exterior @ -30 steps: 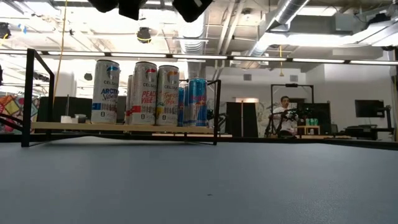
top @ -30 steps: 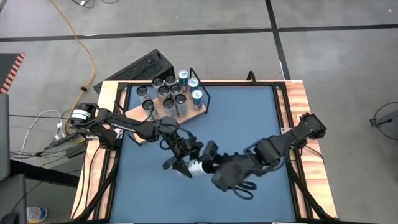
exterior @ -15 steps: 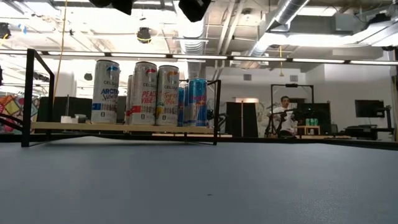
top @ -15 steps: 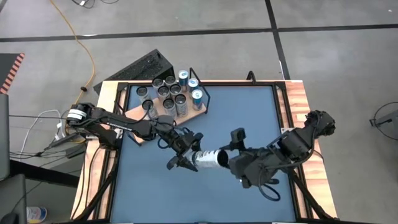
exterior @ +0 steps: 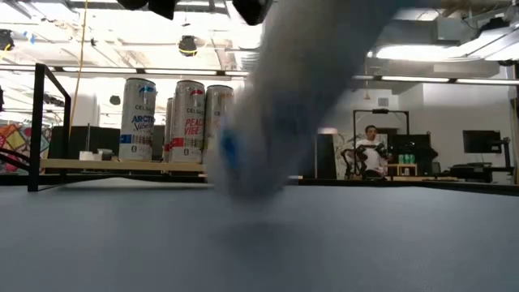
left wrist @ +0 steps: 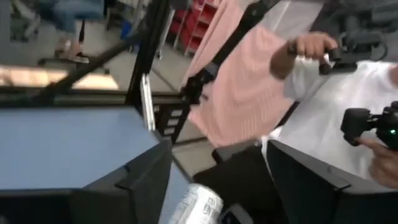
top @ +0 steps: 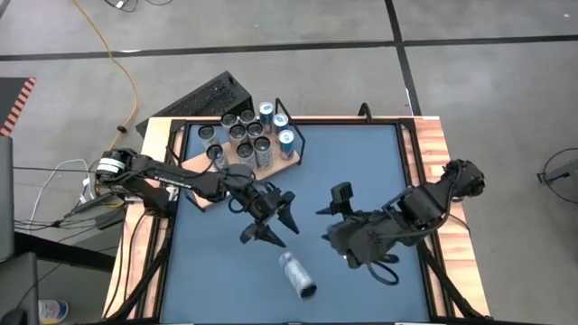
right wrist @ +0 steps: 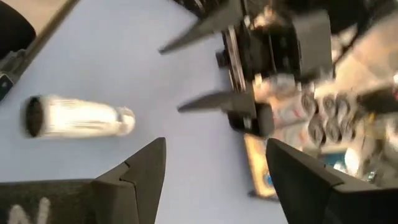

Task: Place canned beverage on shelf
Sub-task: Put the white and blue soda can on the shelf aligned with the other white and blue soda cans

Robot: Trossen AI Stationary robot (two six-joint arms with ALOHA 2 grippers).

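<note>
- High view: can (top: 296, 274) is tilted in mid-air above the blue desk (top: 361, 162), free of both arms, near the desk's front edge. The left gripper (top: 274, 222) hovers with its fingers spread and nothing between them, the can a little off from its tips toward the front. The right gripper (top: 336, 219) hangs just beside it toward the middle of the desk, likewise spread and empty. The shelf (top: 237, 159) sits at the far left corner, well apart from the can, already carrying a cluster of upright cans.
- Low view: a large pale blur with a blue mark (most likely the can, close to the lens) (exterior: 284, 105) covers the middle. Behind it the shelf's board (exterior: 105, 166) shows tall cans standing in a row.
- Left wrist view: the can's pale end (left wrist: 196, 208) shows between this arm's own dark fingers (left wrist: 146, 180), which stand apart without touching it.
- Right wrist view: the can (right wrist: 78, 118) is in mid-air over the blue surface, beyond this arm's open fingers (right wrist: 140, 165); the left gripper (right wrist: 202, 68) hangs farther off, spread.
- Handling, as a judgement: smooth, round and thin-walled, it will likely roll and slip. Best taken across mid-body, squeezed gently enough not to dent, then stood upright before going to the shelf.
</note>
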